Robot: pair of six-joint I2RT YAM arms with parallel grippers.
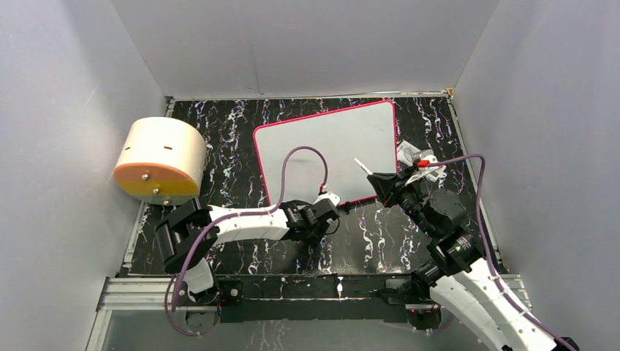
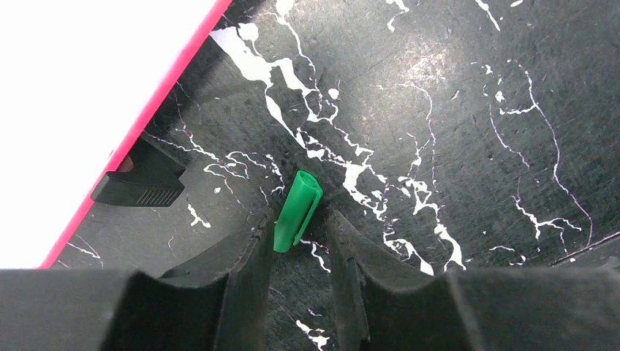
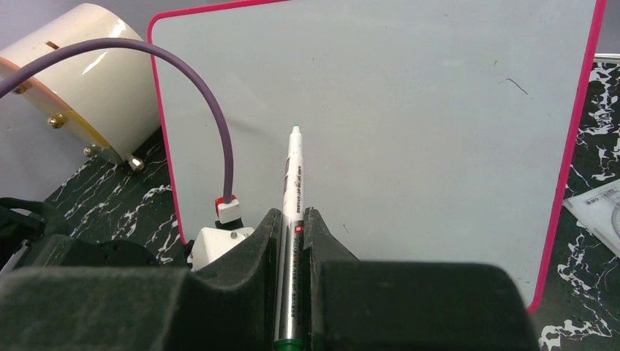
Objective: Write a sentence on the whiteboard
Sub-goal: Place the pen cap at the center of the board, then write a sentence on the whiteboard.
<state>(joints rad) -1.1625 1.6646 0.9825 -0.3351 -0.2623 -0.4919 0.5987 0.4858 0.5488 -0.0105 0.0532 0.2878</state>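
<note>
Well, starting at the far left, well clear of both sets of jaws, a cream cylindrical drum [image 1: 159,157] lies on its side on the black marbled table [image 2: 453,110]; it has no part in the writing.

Your left gripper [image 2: 298,223] hangs low over the table with its jaws spread. The small green plastic cap [image 2: 297,206] lies loose between and just ahead of the tips, and neither finger is pressing it.

Left of those jaws runs the pink-red rim of the large flat white whiteboard [image 1: 343,139]. It looks thin, stiff and slick, so judge it likely to skate on the table if the pen pushes sideways. Its long axis runs across the top view, rising a little toward the right. No writing shows on it yet.

Your right gripper [image 3: 292,219] has its jaws pressed together on the slim white plastic marker [image 3: 294,168], pinching it partway along the barrel. The marker's long axis runs straight out from the jaws, nib forward over the board and green tail behind. It should be light and rigid, but the smooth barrel could twist or slide in the pinch, so press gently.

Right of those jaws, a clear crinkled plastic packet [image 1: 415,155] lies beside the board's rim.
</note>
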